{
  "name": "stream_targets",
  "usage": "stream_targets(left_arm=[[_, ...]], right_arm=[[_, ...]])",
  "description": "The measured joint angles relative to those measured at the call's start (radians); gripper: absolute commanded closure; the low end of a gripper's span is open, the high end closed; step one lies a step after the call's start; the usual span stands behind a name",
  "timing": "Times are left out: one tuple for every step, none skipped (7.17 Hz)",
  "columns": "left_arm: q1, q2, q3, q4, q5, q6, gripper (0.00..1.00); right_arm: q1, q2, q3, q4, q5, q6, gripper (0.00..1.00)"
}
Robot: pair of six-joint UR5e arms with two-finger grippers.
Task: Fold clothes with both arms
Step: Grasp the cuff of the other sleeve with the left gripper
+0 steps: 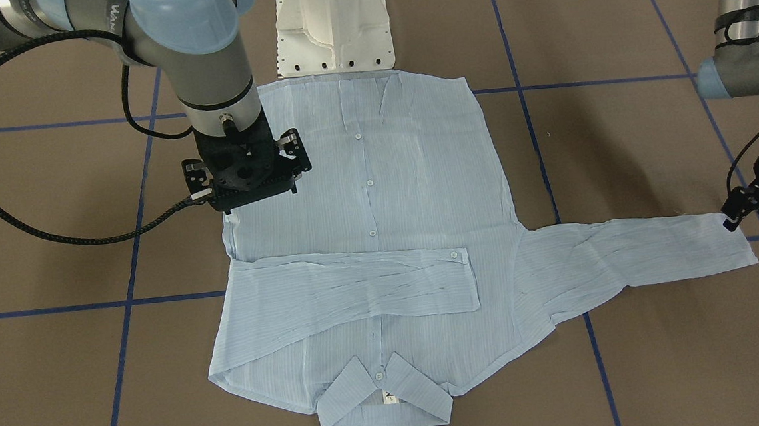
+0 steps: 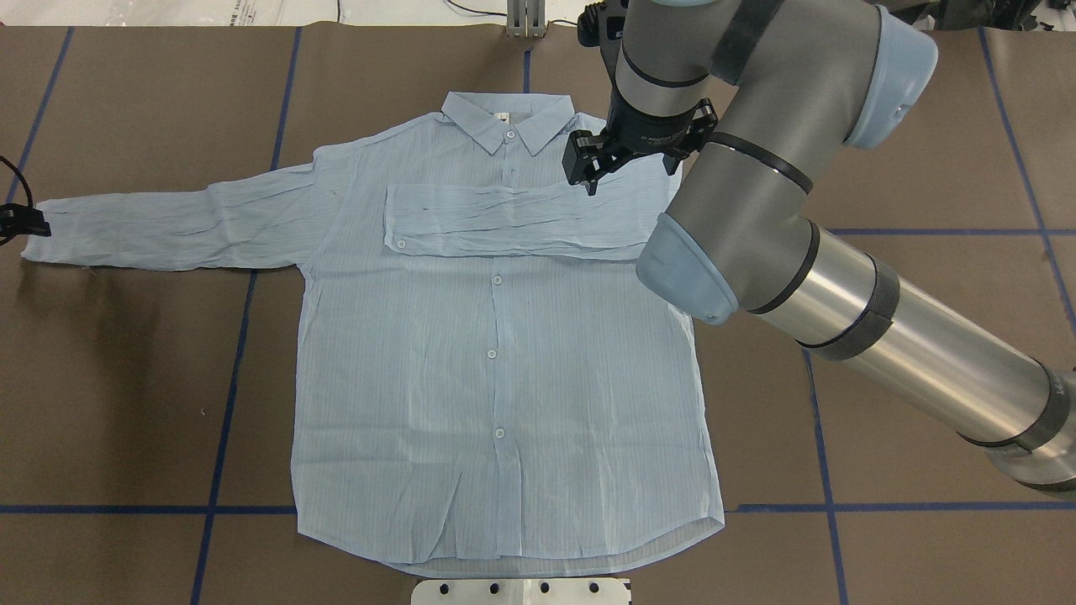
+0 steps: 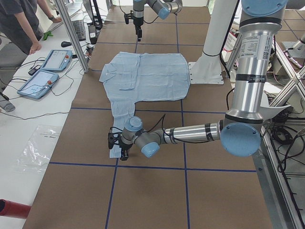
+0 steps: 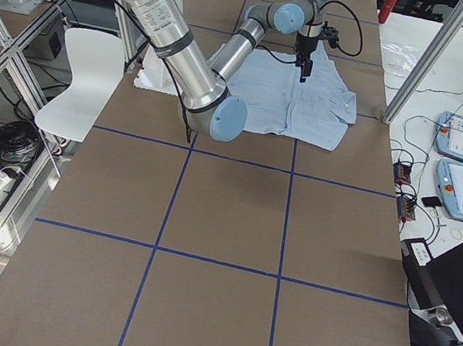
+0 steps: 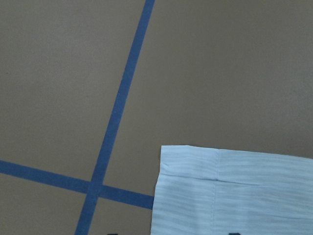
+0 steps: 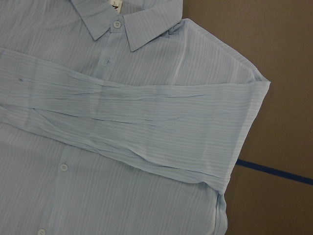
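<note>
Right end effector [image 1: 246, 175] hangs above the shirt [image 2: 496, 378], over the shoulder area on the robot's right, beside the collar [image 2: 508, 126]. Its fingers stand apart and hold nothing. The right arm [image 2: 841, 336] reaches in high across that side and, in the overhead view, covers the shirt's edge and the root of the folded sleeve [image 2: 504, 223].

The left end effector [image 1: 734, 218] sits low at the end of the stretched sleeve [image 2: 168, 223]. In the left wrist view only two dark tips show at the bottom edge, set apart, with the cuff [image 5: 234, 196] flat on the surface [image 2: 126, 378] and not pinched.

The shirt lies face up and buttoned. Its hem is by the white pedestal [image 1: 333, 29] and its collar points away from the robot. One sleeve is laid across the chest, its cuff button near the placket. The other runs straight out to the robot's left, crossing a blue tape line [image 2: 227, 403] of the grid.

Beyond the collar side stands a side table with two teach pendants [image 3: 40, 81], an aluminium post [image 3: 71, 33], a clear plastic bag [image 3: 35, 148] and a person [image 3: 19, 24]. A white chair [image 4: 89, 69] stands behind the robot.
</note>
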Motion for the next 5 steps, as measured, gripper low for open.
stream_targets(left_arm=[[0.002,0.0,0.006,0.0,0.0,-0.001,0.25],[0.002,0.0,0.009,0.0,0.0,-0.001,0.25],[0.003,0.0,0.011,0.0,-0.001,-0.001,0.25],[0.004,0.0,0.012,0.001,-0.001,-0.001,0.25],[0.01,0.0,0.014,0.001,-0.001,0.0,0.25]], right_arm=[[0.0,-0.004,0.007,0.0,0.0,0.001,0.0],[0.0,-0.005,0.011,0.001,0.0,0.002,0.0],[0.0,-0.006,0.014,0.001,0.0,0.003,0.0],[0.0,-0.007,0.016,0.001,-0.001,0.005,0.0],[0.0,-0.007,0.018,0.001,-0.001,0.006,0.0]])
